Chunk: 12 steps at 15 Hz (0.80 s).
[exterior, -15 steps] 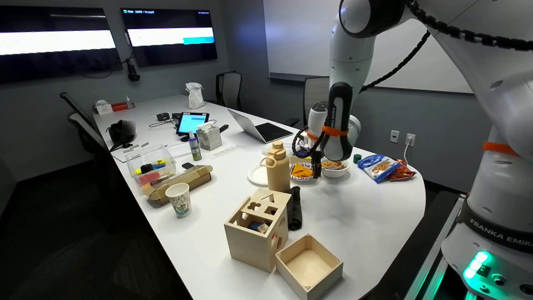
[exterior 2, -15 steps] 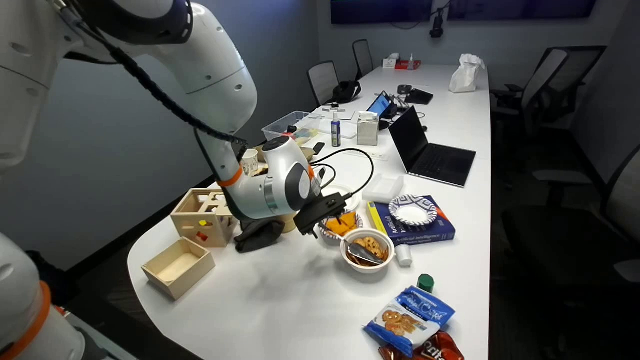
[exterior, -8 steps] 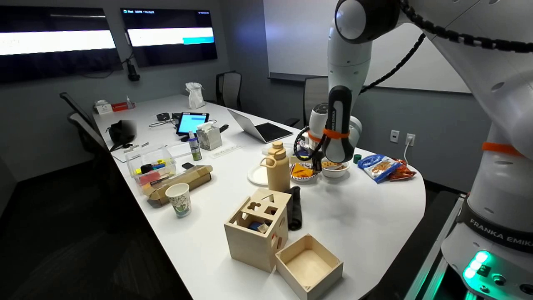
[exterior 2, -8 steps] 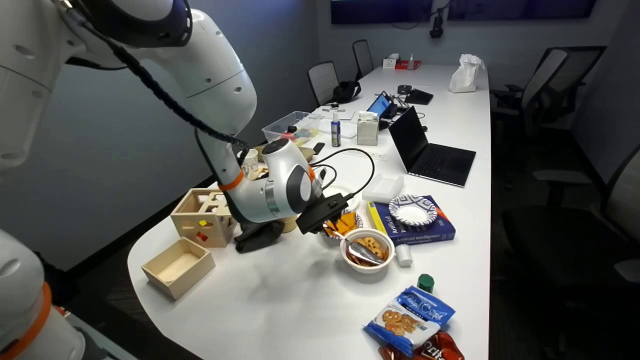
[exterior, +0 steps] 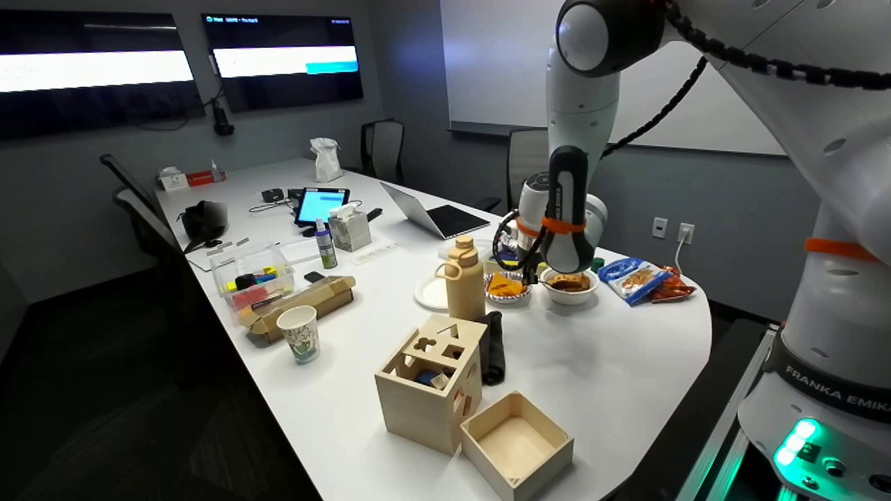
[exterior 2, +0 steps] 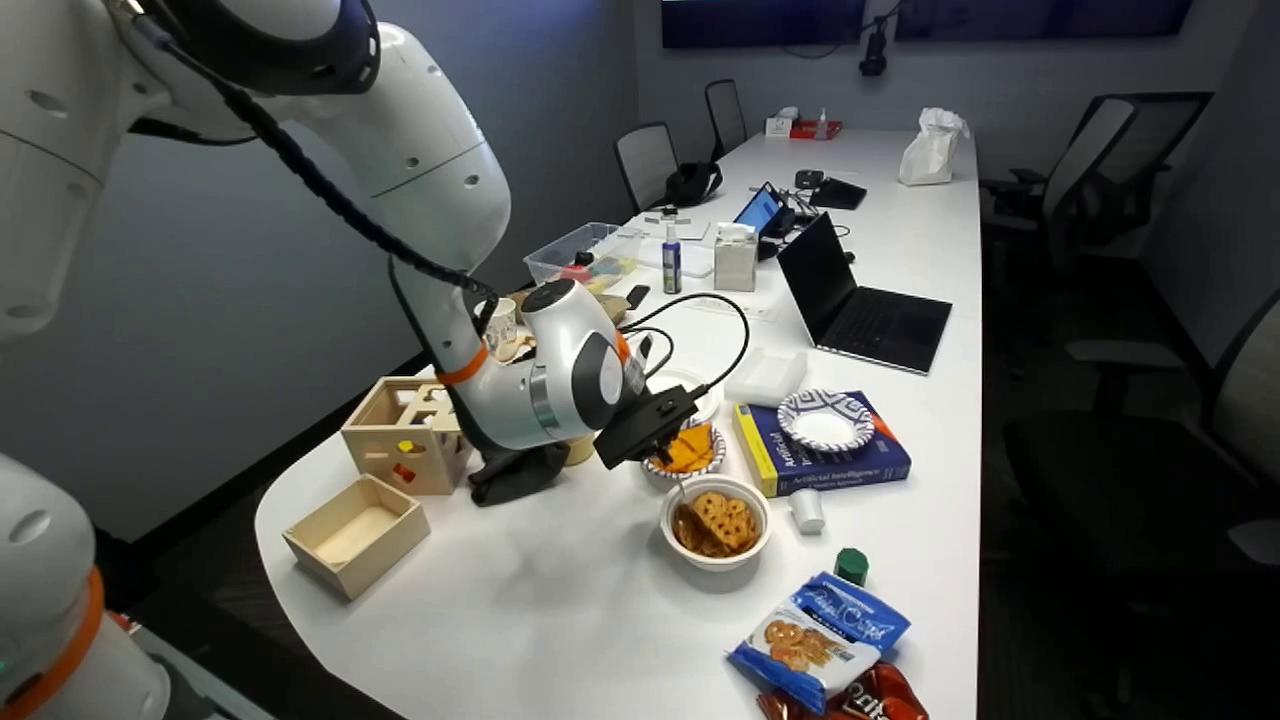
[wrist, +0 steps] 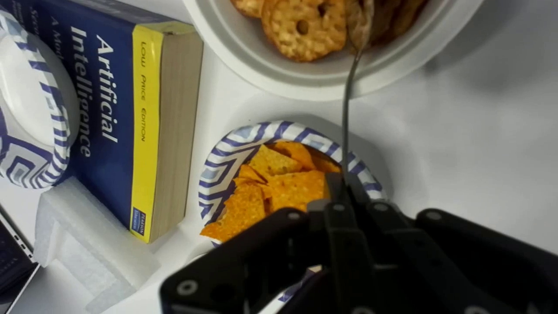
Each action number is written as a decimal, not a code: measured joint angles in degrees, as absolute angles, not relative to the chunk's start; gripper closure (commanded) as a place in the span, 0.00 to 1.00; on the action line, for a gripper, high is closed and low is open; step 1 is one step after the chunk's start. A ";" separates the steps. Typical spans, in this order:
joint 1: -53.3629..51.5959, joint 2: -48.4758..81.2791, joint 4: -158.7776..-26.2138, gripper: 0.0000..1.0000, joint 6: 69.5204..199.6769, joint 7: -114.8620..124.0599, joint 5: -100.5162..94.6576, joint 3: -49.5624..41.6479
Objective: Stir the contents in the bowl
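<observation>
Round brown crackers (exterior 2: 722, 522) fill a white bowl (exterior 2: 716, 563). A metal spoon (wrist: 345, 117) runs over its rim with its head among the crackers (wrist: 301, 28); the head's end is cut off by the wrist view's top edge. My gripper (wrist: 346, 185) is shut on the spoon's handle, the fingers close together around it. Below the gripper sits a smaller patterned paper bowl (wrist: 218, 163) of orange chips (wrist: 274, 185), partly covered by the fingers. In an exterior view the gripper (exterior: 530, 273) stands between the chip bowl (exterior: 508, 299) and the white bowl (exterior: 569, 298).
A thick blue book (exterior 2: 850, 468) bears another patterned dish (exterior 2: 826, 430). Beside the white bowl are a small white cup (exterior 2: 806, 510), a green cap (exterior 2: 851, 566) and snack bags (exterior 2: 825, 635). A tan bottle (exterior: 465, 282) and wooden boxes (exterior: 431, 396) stand to the chip bowl's left in the second exterior view.
The jaws have closed on the spoon's handle. The white bowl has shifted away from the book, and the spoon's head, earlier lying on top, is now mostly hidden among the crackers.
</observation>
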<state>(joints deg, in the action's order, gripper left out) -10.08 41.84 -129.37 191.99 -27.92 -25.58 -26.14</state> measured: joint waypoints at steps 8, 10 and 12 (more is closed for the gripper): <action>-11.97 41.48 -131.92 0.99 197.25 -28.12 -24.61 -28.23; -10.81 40.90 -133.46 0.99 199.66 -28.70 -24.81 -27.59; -8.62 39.82 -135.11 0.99 201.43 -29.76 -25.26 -26.15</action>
<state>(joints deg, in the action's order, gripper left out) -8.62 39.82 -135.11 201.43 -29.76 -25.26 -26.15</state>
